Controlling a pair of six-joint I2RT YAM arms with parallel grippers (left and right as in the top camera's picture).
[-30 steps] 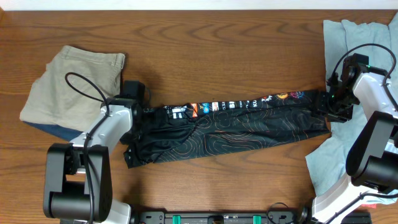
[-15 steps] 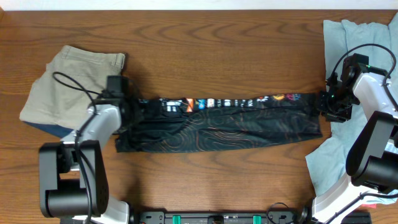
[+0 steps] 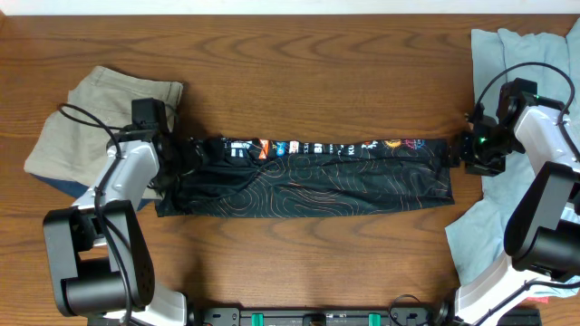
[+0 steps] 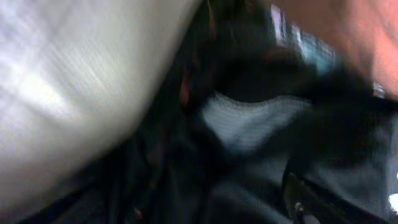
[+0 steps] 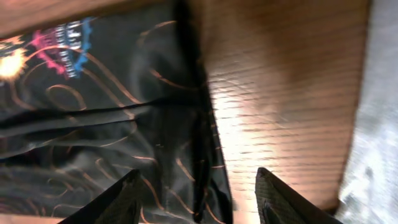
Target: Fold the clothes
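On the wooden table [image 3: 299, 72] the black jersey [image 3: 308, 181] lies as a long band. The left gripper [image 3: 181, 157] is at its left end, its jaws opening wide, while the right gripper [image 5: 197, 174] gapes over the right end. The lengthwise fold looks done, so the next move is probably to carry one end across.

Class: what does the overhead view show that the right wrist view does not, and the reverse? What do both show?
Only overhead: the whole black jersey laid out as a long band, the khaki garment beside its left end, and the left gripper there. Only right wrist: that the right gripper has its jaws apart, seen over the jersey's end edge. Both: the jersey's orange lines and logos, the wooden table and the pale cloth.
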